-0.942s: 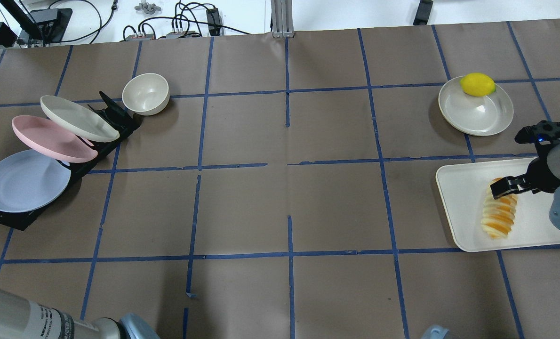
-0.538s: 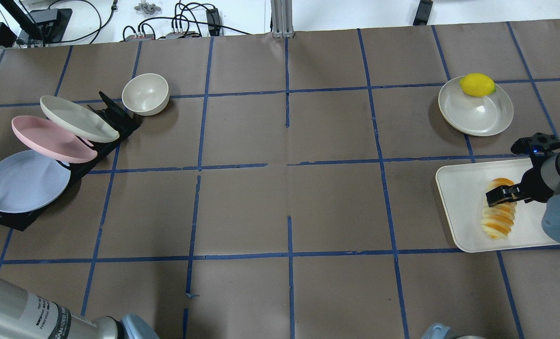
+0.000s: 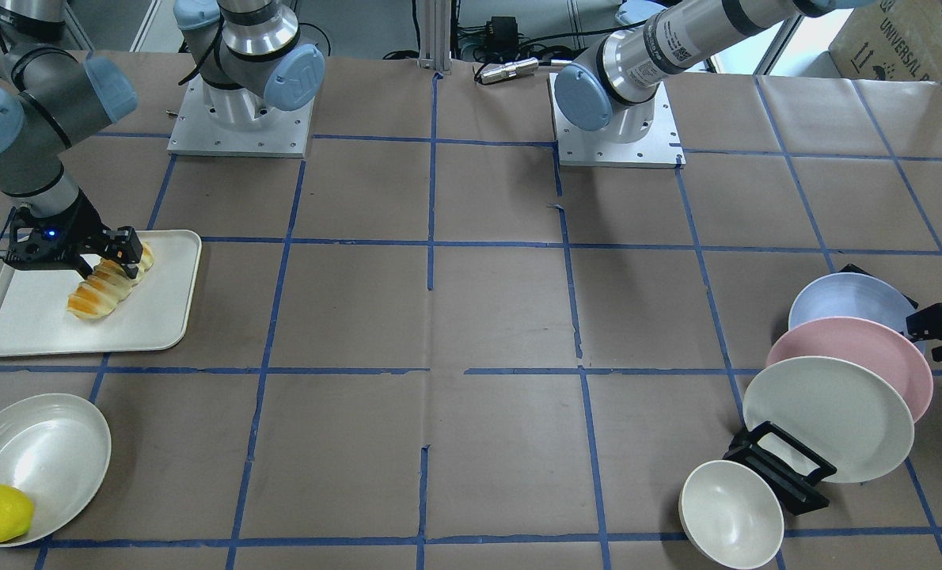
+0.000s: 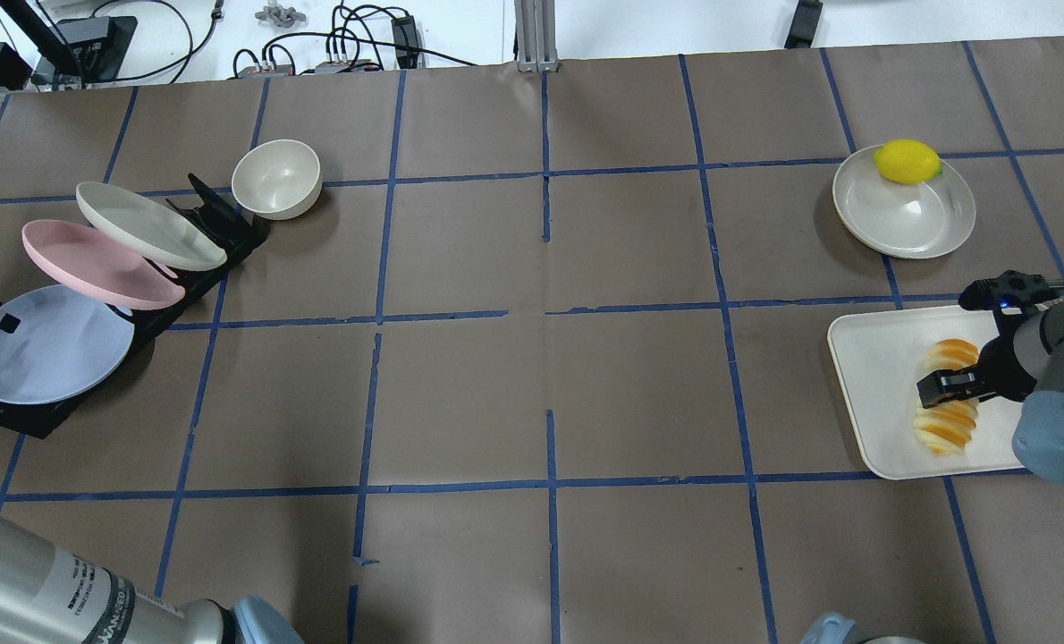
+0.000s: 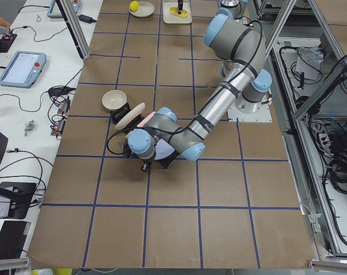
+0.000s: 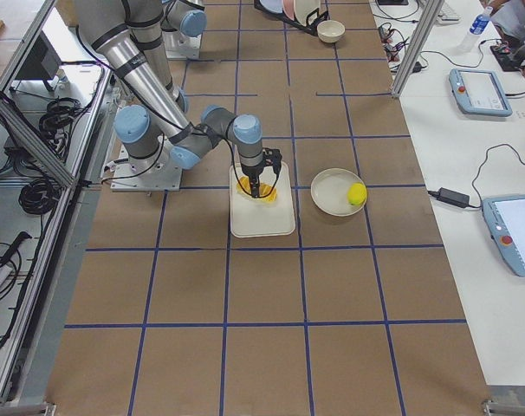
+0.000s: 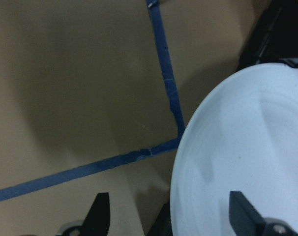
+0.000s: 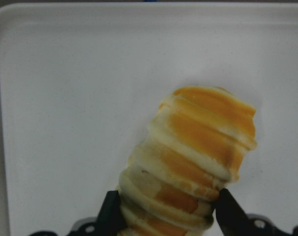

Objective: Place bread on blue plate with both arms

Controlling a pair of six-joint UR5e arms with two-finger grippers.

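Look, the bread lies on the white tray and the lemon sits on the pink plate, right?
Not quite. The lemon sits on the white plate, not a pink one; the overhead view shows it. The pink plate is far across the table. The bread does lie on the white tray.

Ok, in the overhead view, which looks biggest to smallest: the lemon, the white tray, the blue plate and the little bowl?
1. white tray, even partly covered
2. blue plate, tilted, so it may look smaller than it is
3. bowl
4. lemon
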